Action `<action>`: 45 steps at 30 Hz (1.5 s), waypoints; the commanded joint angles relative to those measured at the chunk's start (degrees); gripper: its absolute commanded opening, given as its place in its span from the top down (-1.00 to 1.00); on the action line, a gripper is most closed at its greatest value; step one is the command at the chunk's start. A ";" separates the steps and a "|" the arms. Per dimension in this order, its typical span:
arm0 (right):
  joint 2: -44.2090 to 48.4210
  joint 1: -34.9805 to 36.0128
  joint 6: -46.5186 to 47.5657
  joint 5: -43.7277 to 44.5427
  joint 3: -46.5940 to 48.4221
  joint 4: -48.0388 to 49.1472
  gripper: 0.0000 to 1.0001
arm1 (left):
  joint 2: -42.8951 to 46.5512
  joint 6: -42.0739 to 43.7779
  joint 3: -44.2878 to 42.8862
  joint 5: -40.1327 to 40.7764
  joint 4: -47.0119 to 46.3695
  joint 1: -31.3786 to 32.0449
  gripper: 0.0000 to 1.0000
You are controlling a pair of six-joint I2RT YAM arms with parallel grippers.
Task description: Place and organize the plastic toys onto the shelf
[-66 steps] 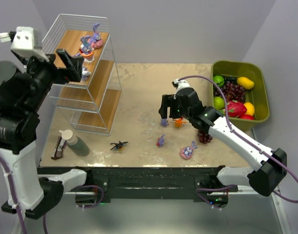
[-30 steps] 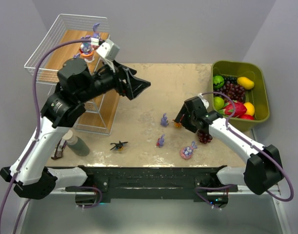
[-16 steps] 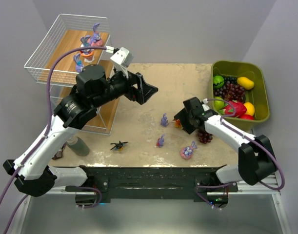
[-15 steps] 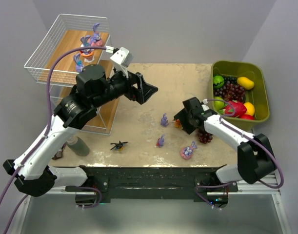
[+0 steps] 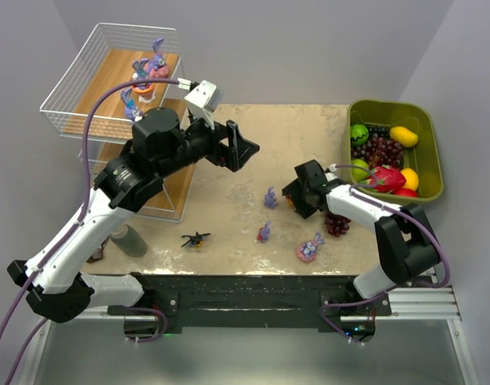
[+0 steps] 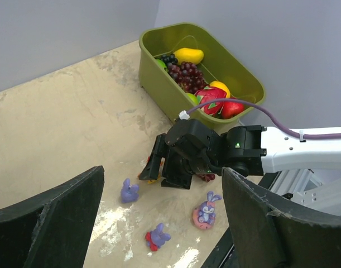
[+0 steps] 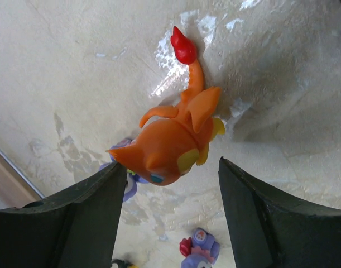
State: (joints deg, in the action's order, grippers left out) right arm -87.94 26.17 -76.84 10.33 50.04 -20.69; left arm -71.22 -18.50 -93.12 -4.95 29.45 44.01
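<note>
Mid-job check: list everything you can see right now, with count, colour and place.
shelf: one, white wire with wooden boards, far left
toys on shelf: cluster, purple, pink and orange, top tier; count unclear
purple bunny: one, mid-table
purple-and-red figure: one, near edge
bunny on pink base: one, near edge
black insect: one, near edge, towards the shelf
orange figure: one, on the table
grape bunch: one, dark purple, on the table
bin: one, olive green, far right, holding fruit
bottle: one, grey-green, before the shelf
left gripper: open, empty, beside the shelf
right gripper: open, astride the orange figure
</note>
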 commanded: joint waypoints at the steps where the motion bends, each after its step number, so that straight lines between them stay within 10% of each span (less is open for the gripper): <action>1: -0.57 -0.86 1.60 5.23 1.28 -0.23 -0.42 | 0.03 -0.31 -0.04 0.99 -1.41 0.29 -0.80; 25: -0.30 -1.74 10.48 6.02 2.61 -0.06 -0.55 | -1.38 0.40 2.15 0.20 -1.95 0.29 -0.83; 38: -3.90 -2.36 13.46 1.19 4.27 1.53 0.06 | -1.38 0.84 3.12 1.35 -0.89 0.29 -0.83; 45: -4.52 -3.23 21.63 -3.81 8.22 -0.14 0.96 | -1.38 1.27 4.26 1.61 -0.54 0.29 -0.83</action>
State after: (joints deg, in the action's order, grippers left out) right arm -91.85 23.53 -61.56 10.72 53.69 -20.58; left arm -73.10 -18.39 -89.41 -4.16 29.87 44.01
